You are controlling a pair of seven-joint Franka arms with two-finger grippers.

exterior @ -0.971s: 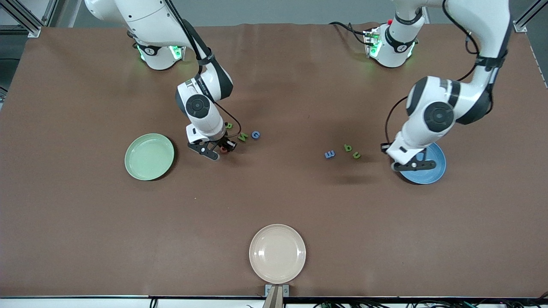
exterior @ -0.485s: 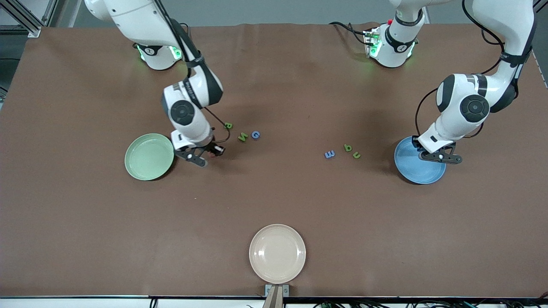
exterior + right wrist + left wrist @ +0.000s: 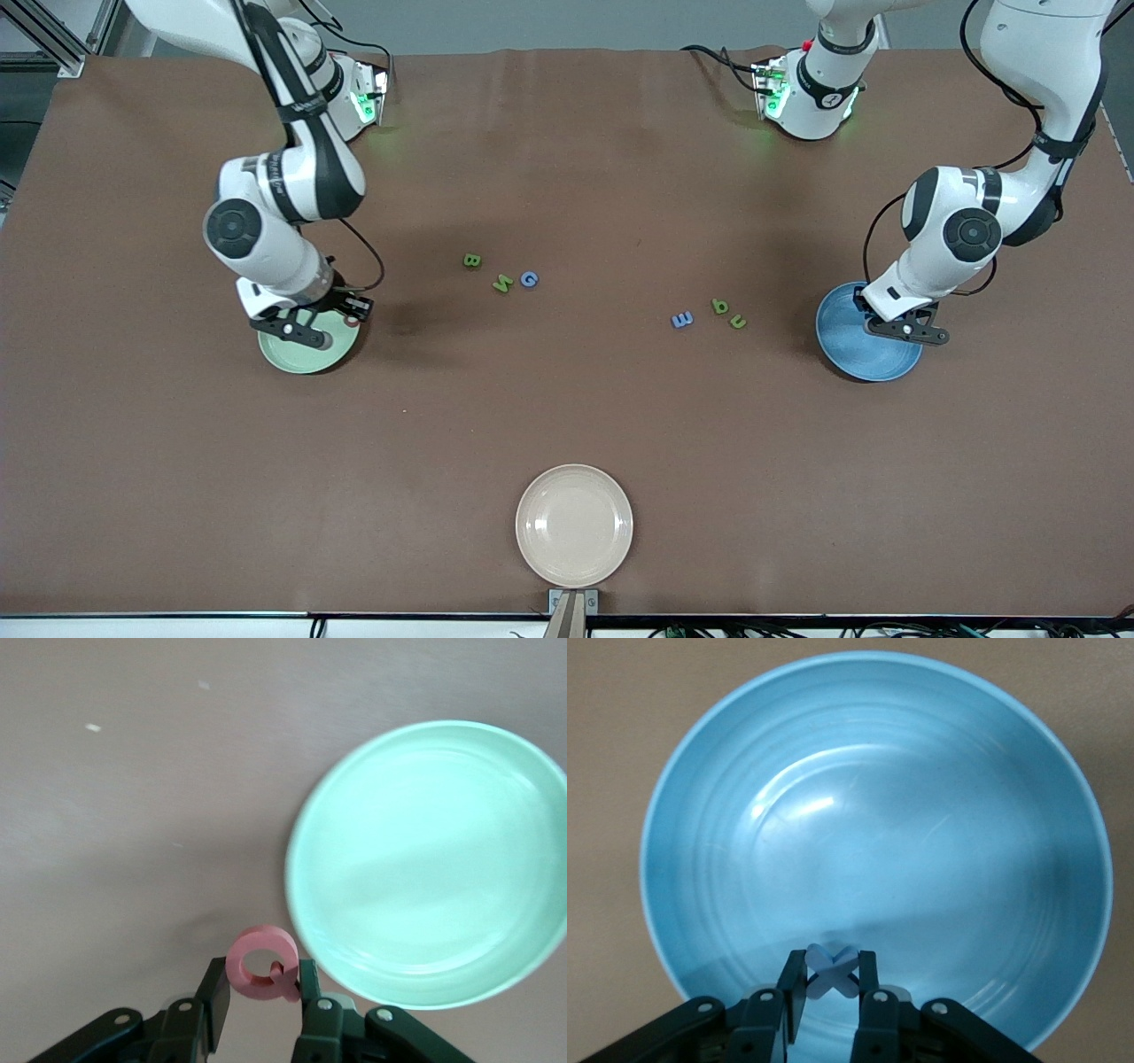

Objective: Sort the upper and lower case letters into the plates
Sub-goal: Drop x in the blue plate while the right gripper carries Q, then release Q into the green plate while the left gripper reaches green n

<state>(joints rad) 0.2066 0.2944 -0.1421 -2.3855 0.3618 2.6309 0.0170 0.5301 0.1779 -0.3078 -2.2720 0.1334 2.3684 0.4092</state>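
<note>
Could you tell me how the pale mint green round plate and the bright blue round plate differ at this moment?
The pale mint green round plate lies toward the right arm's end of the table; the bright blue round plate toward the left arm's. The right gripper, shut on a pink round letter, is at the green plate's rim; the left gripper, shut on a light blue letter, is over the blue plate. Both look alike in size and empty.

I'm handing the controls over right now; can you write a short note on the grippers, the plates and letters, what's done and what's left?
Left gripper: shut on a blue letter, over the blue plate.
Right gripper: shut on a pink letter, at the mint green plate's rim.
Done: nothing in either plate yet.
Left: release both letters, then sort six on the table: green B, N, blue G; blue letter and two green ones.
</note>
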